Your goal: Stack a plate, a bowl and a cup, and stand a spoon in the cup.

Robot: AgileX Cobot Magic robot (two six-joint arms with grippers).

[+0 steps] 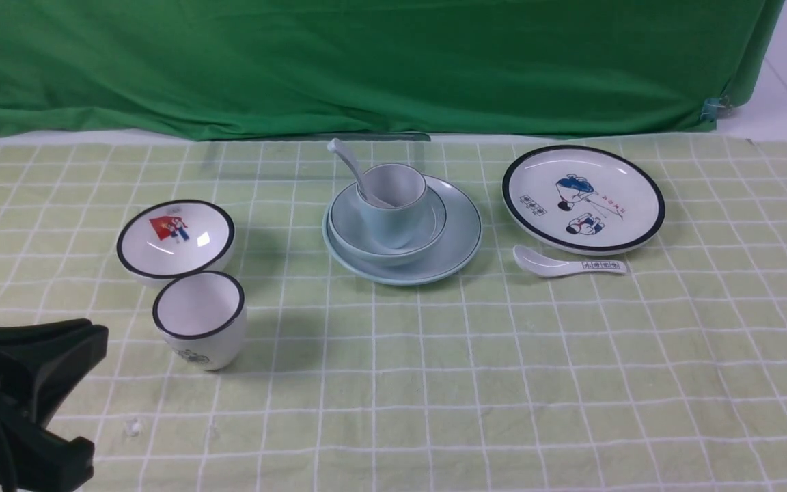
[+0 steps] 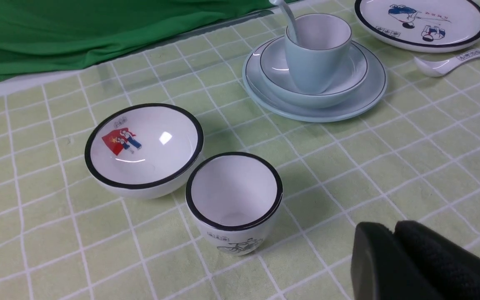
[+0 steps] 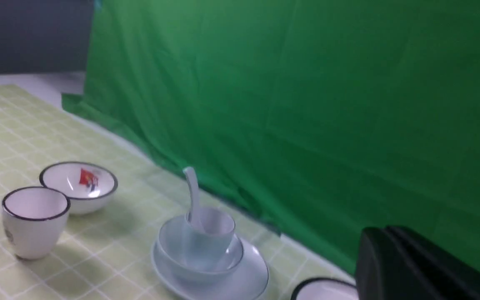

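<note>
At the middle of the table the pale blue plate [image 1: 462,239] carries the pale blue bowl [image 1: 346,225], and the pale blue cup [image 1: 393,212] stands in the bowl. The plain white spoon [image 1: 347,164] leans upright in the cup, handle up and to the left. My left gripper [image 1: 96,338] hangs shut and empty at the near left, in front of the white cup; its tips [image 2: 394,227] are pressed together. The right gripper [image 3: 383,231] is outside the front view; in its wrist view it is shut, empty, well away from the stack [image 3: 206,250].
A white black-rimmed bowl [image 1: 175,236] with a red picture and a white black-rimmed cup [image 1: 200,318] stand at the left. A white cartoon plate [image 1: 583,197] and a printed spoon [image 1: 564,263] lie at the right. A green curtain [image 1: 366,61] closes the back.
</note>
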